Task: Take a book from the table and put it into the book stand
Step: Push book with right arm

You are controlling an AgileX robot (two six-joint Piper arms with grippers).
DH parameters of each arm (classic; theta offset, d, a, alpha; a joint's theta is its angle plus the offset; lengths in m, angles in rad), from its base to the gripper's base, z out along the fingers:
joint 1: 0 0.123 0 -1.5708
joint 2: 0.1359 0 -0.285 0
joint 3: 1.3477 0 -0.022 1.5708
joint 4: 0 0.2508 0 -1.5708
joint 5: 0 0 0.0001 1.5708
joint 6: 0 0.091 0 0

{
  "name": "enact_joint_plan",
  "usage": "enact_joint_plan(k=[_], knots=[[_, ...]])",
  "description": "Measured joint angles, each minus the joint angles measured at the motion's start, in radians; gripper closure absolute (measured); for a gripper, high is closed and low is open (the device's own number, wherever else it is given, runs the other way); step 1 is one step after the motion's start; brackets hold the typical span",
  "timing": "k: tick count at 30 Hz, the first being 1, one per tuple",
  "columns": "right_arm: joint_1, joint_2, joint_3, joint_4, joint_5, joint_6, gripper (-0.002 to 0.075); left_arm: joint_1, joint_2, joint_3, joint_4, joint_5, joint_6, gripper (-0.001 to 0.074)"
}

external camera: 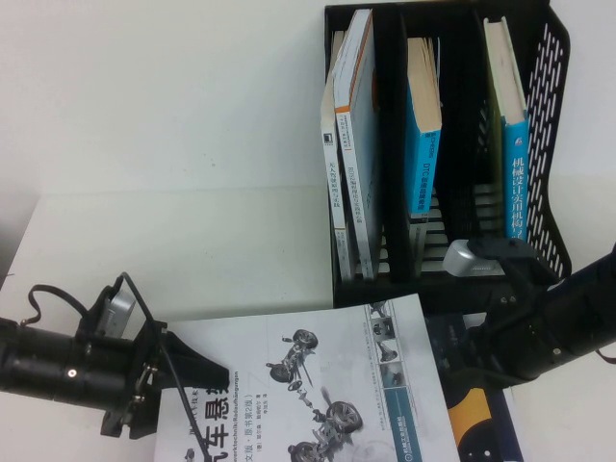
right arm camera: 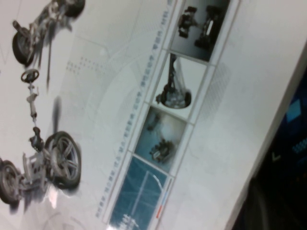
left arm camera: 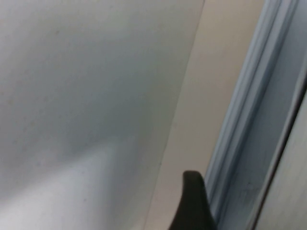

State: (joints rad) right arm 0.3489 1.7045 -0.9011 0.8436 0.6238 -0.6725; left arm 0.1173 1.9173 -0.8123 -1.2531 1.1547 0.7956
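Left gripper [external camera: 217, 371], fingers spread, at the book's [external camera: 318, 385] left edge; right gripper [external camera: 462, 371], fingers closed, empty, at its right edge

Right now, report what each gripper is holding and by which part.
Nothing is visibly held. The left gripper, open, sits at the left edge of the book. The right gripper, shut, is by its right edge.
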Motion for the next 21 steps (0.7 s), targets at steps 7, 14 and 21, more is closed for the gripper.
enact_joint_plan(k=[7,14,21], knots=[[0.000,0.000,0.000,0.005,0.000,0.000,0.0720,-0.008,0.002,0.004,-0.030,-0.006,0.011,0.0259],[0.000,0.000,0.000,0.026,0.000,-0.006,0.0720,-0.009,0.002,0.008,-0.034,-0.010,0.011,0.0258],[0.000,0.007,0.000,0.076,-0.004,-0.025,0.0720,-0.009,0.002,0.030,-0.046,-0.016,0.011,0.0258]])
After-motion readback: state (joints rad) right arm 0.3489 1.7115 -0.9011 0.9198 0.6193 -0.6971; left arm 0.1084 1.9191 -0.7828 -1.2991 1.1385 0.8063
